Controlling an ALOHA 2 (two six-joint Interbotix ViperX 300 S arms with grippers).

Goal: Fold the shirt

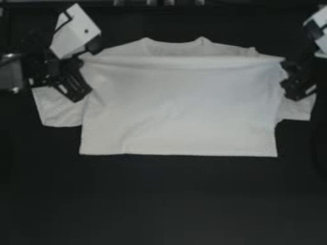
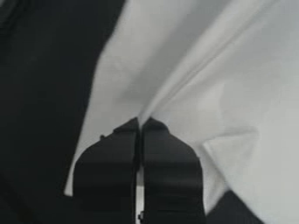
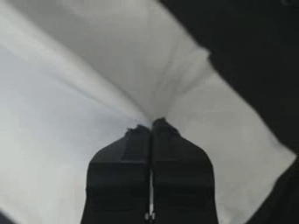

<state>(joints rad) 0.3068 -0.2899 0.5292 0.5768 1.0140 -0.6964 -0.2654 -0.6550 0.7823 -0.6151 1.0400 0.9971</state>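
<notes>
A white shirt (image 1: 179, 105) is lying spread across the far half of a dark tabletop (image 1: 159, 201), its bottom half folded up over the chest so the round collar is peeking out along the far edge and a short sleeve is sticking out at each side. The left end effector (image 1: 81, 72) is pinching the folded edge at the shirt's left side, jaws closed tight on the cloth. The right end effector (image 1: 287, 76) is clamping the opposite corner likewise.
</notes>
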